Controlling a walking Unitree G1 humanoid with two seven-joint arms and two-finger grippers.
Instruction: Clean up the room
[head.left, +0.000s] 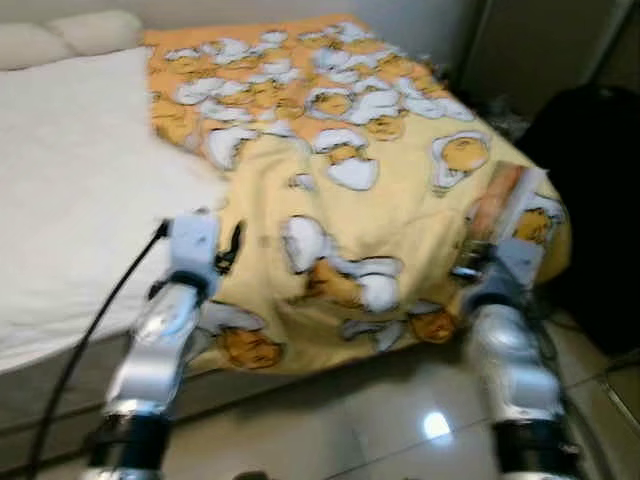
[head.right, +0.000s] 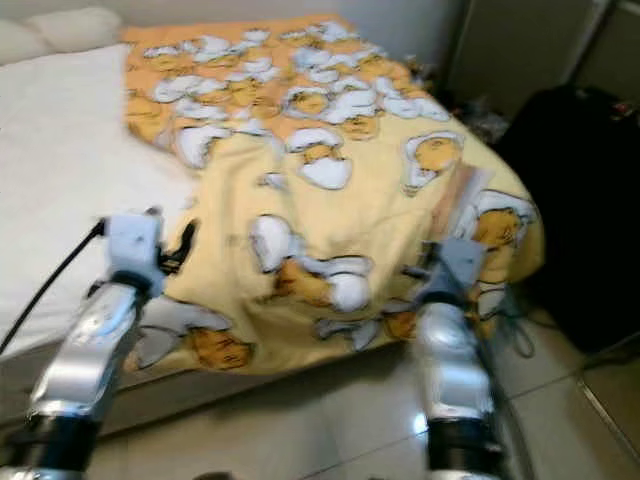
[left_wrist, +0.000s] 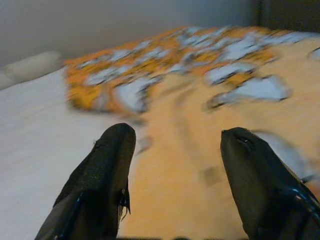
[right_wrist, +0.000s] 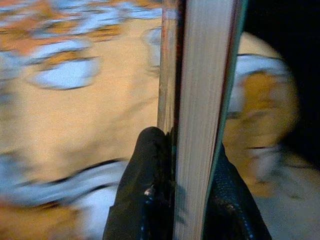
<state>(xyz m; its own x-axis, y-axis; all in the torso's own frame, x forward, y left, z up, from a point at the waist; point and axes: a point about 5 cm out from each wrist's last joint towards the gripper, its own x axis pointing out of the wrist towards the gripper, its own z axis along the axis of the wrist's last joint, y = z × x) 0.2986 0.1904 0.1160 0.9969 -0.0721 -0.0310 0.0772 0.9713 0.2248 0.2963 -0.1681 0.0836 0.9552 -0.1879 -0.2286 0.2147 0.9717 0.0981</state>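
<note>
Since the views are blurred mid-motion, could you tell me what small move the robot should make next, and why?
Probably keep the right gripper shut on the book and carry it clear of the bed, since it is held edge-up above the yellow blanket. The left gripper hangs open, holding nothing.

Yellow egg-print blanket (head.left: 380, 190) spread over bed (head.left: 70, 200), two pillows (head.left: 60, 38) at the head, book (head.left: 505, 205) held upright by right gripper (head.left: 490, 250), left gripper (head.left: 228, 248) raised above the blanket edge, tiled floor (head.left: 330, 420) below

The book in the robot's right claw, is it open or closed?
Closed. The right gripper clamps the book from both sides, page edges pressed together between the covers, held edge-up over the yellow blanket.
</note>
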